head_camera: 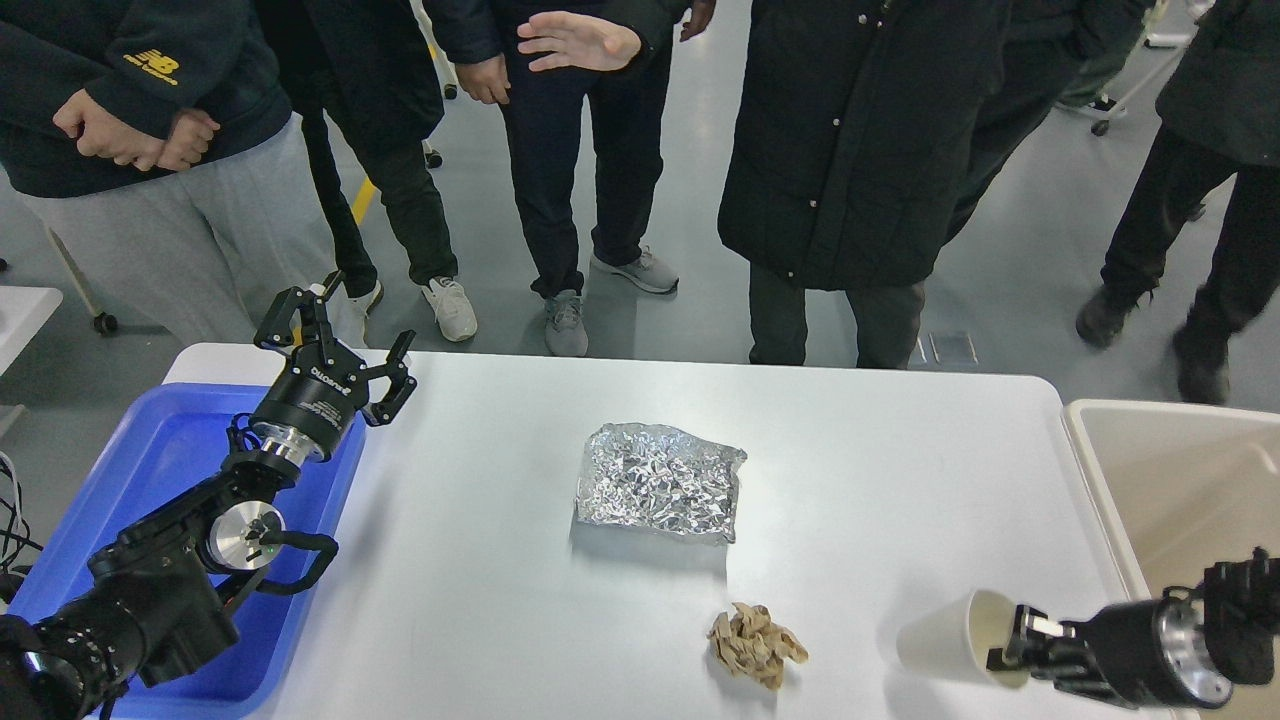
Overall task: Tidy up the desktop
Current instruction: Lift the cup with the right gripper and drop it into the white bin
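Desktop: the white desktop (pixel 480 560) fills the middle of the head view, rounded corners at the far side, its surface matte and bright.

Foil: a crumpled sheet of foil (pixel 660 482) lies near the centre of the desktop, puffed up and casting a shadow toward the near edge.

Brown paper: a small wad of brown paper (pixel 755 645) sits nearer the robot than the foil, a little to the right of it — apart from the foil, not touching.

Paper cup: a white paper cup (pixel 950 638) is held up off the desktop at the near right, mouth turned toward the right arm.

Right gripper: the right gripper (pixel 1012 640) comes in low from the right edge, and its fingers are clamped on the cup's rim — one finger appears to sit inside the mouth.

Left gripper: the left gripper (pixel 335 345) is raised over the far left corner, above the edge of the tray, its fingers spread wide apart with nothing between them.

Tray: a blue tray (pixel 170 450) sits at the left end of the desktop, under the left arm.

Bin: a beige bin (pixel 1170 480) stands just past the right end of the desktop.

People: several people (pixel 860 140) in dark coats stand along the far side, one with a hand held out flat.
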Tool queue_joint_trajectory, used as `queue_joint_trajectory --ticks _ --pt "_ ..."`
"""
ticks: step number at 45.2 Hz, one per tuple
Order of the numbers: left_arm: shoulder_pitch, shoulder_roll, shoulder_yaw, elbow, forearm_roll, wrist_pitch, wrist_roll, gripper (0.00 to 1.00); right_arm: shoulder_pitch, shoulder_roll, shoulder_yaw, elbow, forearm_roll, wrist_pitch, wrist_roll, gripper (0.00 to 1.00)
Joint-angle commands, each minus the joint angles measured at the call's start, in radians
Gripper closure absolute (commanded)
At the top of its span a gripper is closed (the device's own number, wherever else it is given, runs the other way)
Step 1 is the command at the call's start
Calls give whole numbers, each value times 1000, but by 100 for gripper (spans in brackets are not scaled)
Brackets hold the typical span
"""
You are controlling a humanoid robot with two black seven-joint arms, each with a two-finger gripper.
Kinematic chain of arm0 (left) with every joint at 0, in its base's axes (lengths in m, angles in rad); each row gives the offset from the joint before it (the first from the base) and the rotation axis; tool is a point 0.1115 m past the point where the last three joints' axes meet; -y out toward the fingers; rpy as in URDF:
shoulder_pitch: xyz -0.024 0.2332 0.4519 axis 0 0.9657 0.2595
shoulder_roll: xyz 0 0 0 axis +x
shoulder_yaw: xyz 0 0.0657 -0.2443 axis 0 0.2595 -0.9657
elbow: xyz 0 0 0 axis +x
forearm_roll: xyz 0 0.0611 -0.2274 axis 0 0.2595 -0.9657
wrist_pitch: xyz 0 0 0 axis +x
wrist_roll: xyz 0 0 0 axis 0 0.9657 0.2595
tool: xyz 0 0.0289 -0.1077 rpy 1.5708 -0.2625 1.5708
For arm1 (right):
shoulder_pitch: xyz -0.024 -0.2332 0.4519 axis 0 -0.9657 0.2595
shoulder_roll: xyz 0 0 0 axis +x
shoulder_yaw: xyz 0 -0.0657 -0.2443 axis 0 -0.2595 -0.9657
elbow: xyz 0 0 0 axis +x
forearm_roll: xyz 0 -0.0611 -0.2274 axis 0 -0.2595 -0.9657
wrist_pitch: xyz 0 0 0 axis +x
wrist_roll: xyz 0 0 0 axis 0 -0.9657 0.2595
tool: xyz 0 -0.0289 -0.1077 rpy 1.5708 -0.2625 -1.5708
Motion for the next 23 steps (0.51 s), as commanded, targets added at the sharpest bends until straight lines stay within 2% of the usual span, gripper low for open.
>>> queue_joint_trajectory --ticks 1,16,23 --pt "-1 0 0 0 0 0 0 0 117 -160 15 83 61 90 -2 100" --pt "1 0 -1 0 0 -2 0 0 364 -389 21 93 180 303 -28 100" --pt "-1 0 -1 0 0 -2 0 0 393 -413 20 51 197 317 -46 100"
